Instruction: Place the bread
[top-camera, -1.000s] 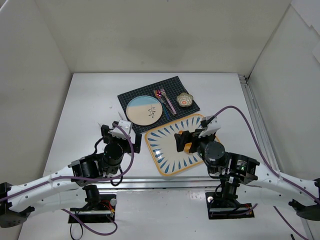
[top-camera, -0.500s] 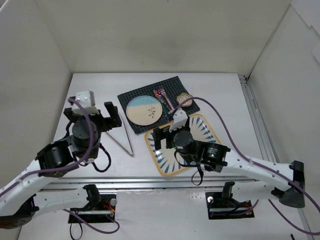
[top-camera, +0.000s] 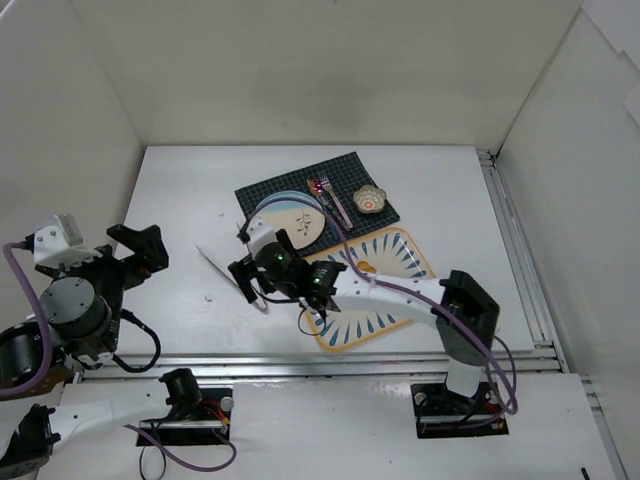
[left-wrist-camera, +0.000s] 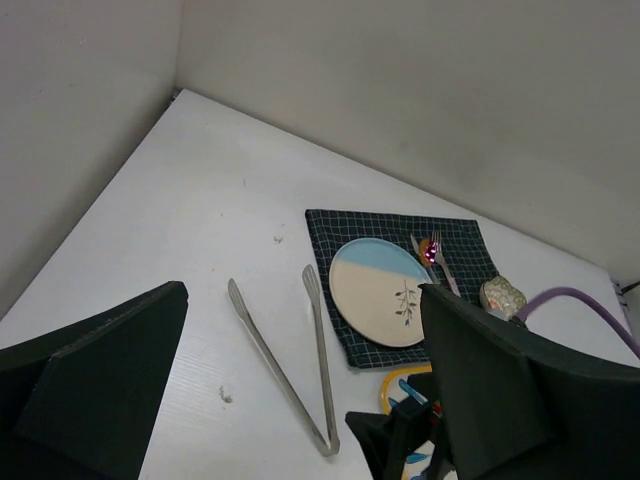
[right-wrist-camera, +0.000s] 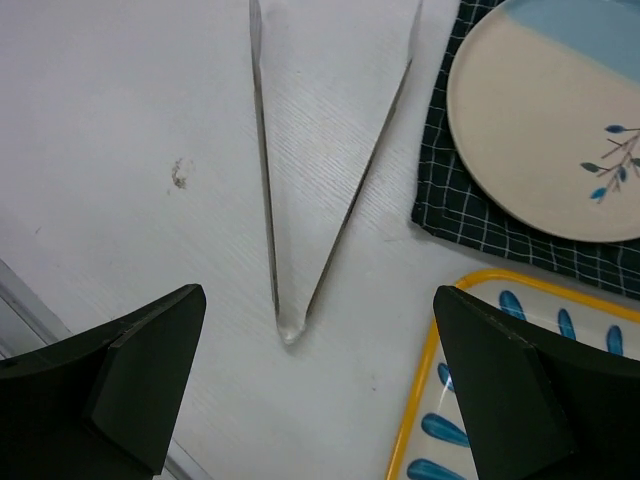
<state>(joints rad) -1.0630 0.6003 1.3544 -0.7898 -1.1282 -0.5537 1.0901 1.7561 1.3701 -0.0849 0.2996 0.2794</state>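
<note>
The bread shows on the yellow-rimmed tray in the top view. My right gripper (top-camera: 258, 272) reaches left across the table and hovers open and empty over the hinge end of the metal tongs (top-camera: 218, 262). In the right wrist view the tongs (right-wrist-camera: 288, 320) lie flat between and ahead of my wide-open fingers (right-wrist-camera: 110, 390). My left gripper (top-camera: 128, 255) is raised at the far left, open and empty. Its view looks down on the tongs (left-wrist-camera: 290, 370) and the round beige-and-blue plate (left-wrist-camera: 385, 293).
The round plate (top-camera: 297, 225) lies on a dark checked mat (top-camera: 345, 170) with a fork (top-camera: 335, 200) and a small flower-shaped dish (top-camera: 369, 200). A yellow-rimmed tray with blue leaf marks (top-camera: 395, 255) lies at the front right. White walls enclose the table.
The left arm has swung up and back to the far left. The right arm has swept left from over the yellow tray to over the tongs, which were uncovered.
</note>
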